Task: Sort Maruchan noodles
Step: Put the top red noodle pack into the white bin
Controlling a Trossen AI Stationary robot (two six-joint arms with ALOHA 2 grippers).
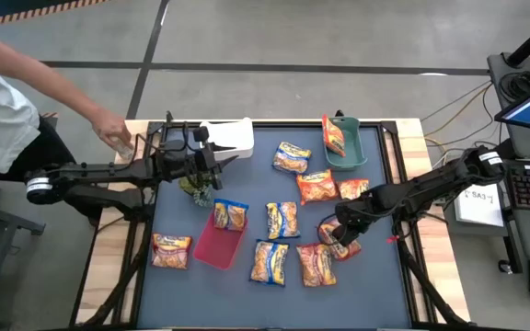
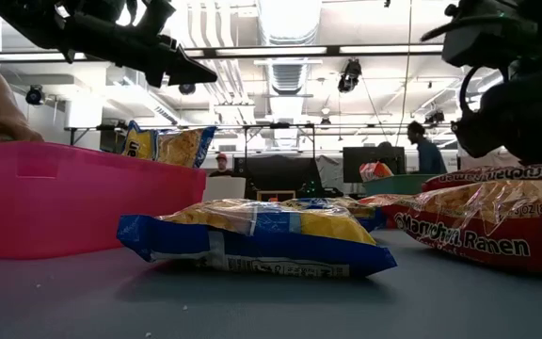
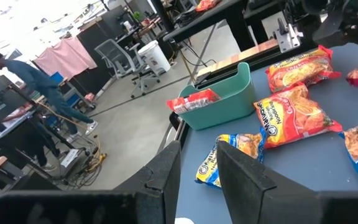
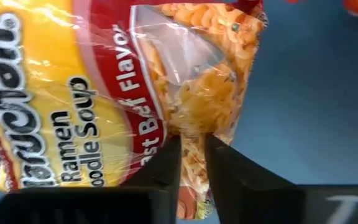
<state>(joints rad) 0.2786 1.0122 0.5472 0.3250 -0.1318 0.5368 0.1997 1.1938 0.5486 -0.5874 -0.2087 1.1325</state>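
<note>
Red-trimmed crinkly packet [image 4: 135, 93] printed "Ramen Noodle Soup", "Beef Flavor", lying on the blue mat [image 1: 385, 276], its edge pinched between the right gripper [image 4: 191, 158] fingers; left gripper [image 3: 197, 165] slightly spread, holding nothing, raised near the white bin [image 1: 228, 136].

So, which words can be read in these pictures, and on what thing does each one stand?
"Ramen Noodle Soup" and "Beef Flavor": red-trimmed packet at the right gripper.
"Maruchan Ramen": red packet in the low view, partly creased.
Print on the blue packet: too blurred.
Paper sheet beside the table: unreadable.
</note>
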